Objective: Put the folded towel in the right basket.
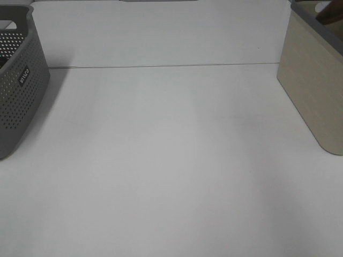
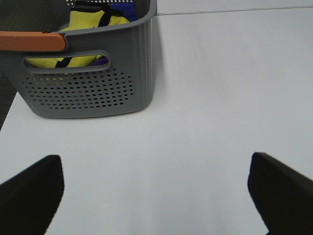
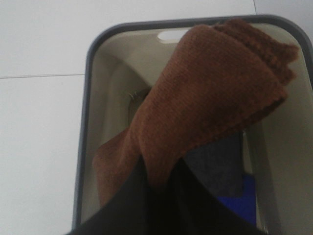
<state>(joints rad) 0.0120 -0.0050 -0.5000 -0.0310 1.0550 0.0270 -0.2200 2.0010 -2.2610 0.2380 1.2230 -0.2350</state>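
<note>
The folded towel (image 3: 210, 98) is brown and knitted. My right gripper (image 3: 161, 191) is shut on its lower end and holds it over the open top of the right basket (image 3: 87, 107), a beige bin with a dark grey rim. In the exterior high view this basket (image 1: 313, 91) stands at the right edge, and a bit of the brown towel (image 1: 329, 13) shows above its rim. My left gripper (image 2: 155, 164) is open and empty, high over the white table near the left basket.
The grey perforated left basket (image 1: 21, 80) stands at the left edge. The left wrist view shows it (image 2: 98, 93) holding yellow cloth (image 2: 88, 22), with an orange handle (image 2: 29, 41). Grey cloth (image 3: 217, 166) and a blue item (image 3: 244, 196) lie inside the right basket.
</note>
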